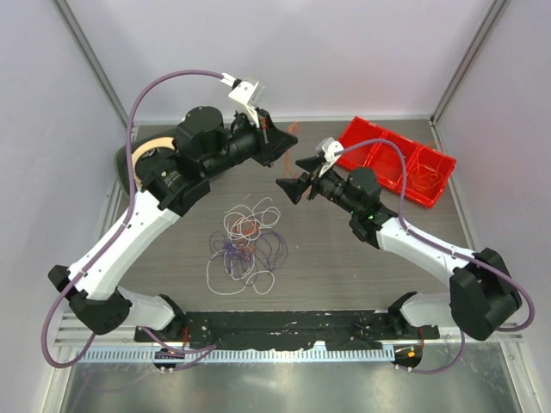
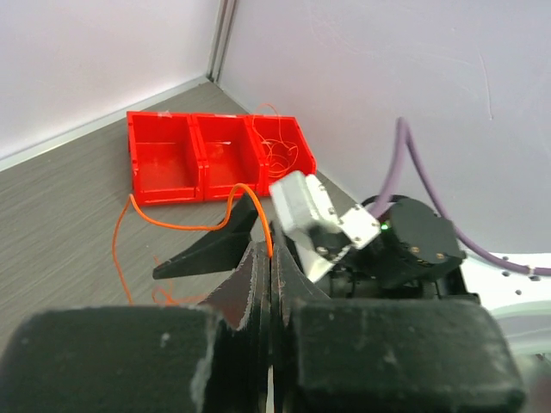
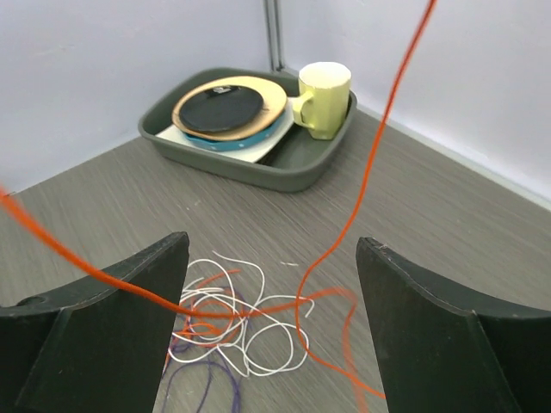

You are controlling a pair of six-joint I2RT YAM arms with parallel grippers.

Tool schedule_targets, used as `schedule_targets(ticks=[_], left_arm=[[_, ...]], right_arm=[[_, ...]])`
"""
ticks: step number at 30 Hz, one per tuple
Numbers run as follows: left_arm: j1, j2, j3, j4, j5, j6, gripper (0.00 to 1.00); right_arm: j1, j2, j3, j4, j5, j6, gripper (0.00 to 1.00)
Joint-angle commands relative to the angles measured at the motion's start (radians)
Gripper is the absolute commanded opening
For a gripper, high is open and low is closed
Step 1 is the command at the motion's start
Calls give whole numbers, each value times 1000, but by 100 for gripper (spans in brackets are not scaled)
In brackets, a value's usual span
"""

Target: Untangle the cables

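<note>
The cables (image 1: pixel 245 243) lie in a loose white, purple and orange tangle at mid-table, seen also in the right wrist view as the tangle (image 3: pixel 225 320). My left gripper (image 1: pixel 289 138) is raised behind it, shut on an orange cable (image 2: pixel 269 237) that droops away toward the table. My right gripper (image 1: pixel 296 175) hovers just in front of the left one, jaws wide open. The orange cable (image 3: pixel 355 219) hangs down through the gap of the right gripper (image 3: pixel 272 297), and another stretch of it crosses in front of the left finger (image 3: pixel 112 335). Neither finger touches it.
A red three-compartment bin (image 1: pixel 372 138) sits at the back right, with an orange wire coiled in its end compartment (image 2: pixel 280 148). A dark tray (image 3: pixel 284 168) with plates and a yellow mug (image 3: pixel 324 98) stands in the back left corner. Walls close in the table.
</note>
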Motion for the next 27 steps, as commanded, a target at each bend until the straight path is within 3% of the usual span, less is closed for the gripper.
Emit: schedule_targets(ticks=[1,9,11,12,13,14,20,22,23,25,26,27], left_arm=[[-4,-56,17,-9,14,5,0],[-11,-64,21,-12,71,-2,0],[-13,-70,20,-13,69,-1,0],[-13,-72,17,-15,57,1,0],[-13,-81,11,-15,46,4,0],[-12,-87,3,-12,34,7,0],[-12,-186,-190,57,-268,-22,1],[-10,-223,-314,96,-406,-76,14],[-10,-258,-359,111,-446,-99,43],[-11,-286,-472,139,-500,-130,76],[-10,-295,-505,142,-500,-157,97],[-11,-314,-558,143,-480,-167,100]], right_arm=[[3,36,0,132,104,21,85],[3,197,121,126,102,35,83],[3,217,144,132,104,40,70],[1,222,149,129,101,52,57],[3,220,150,121,98,56,8],[3,211,144,123,109,64,1],[1,29,78,34,240,84,1],[-11,-16,106,-125,256,66,1],[-19,-50,126,-190,263,63,1],[-45,-67,204,-399,344,55,1],[-59,-80,225,-454,378,52,1],[-77,-90,247,-509,397,52,1]])
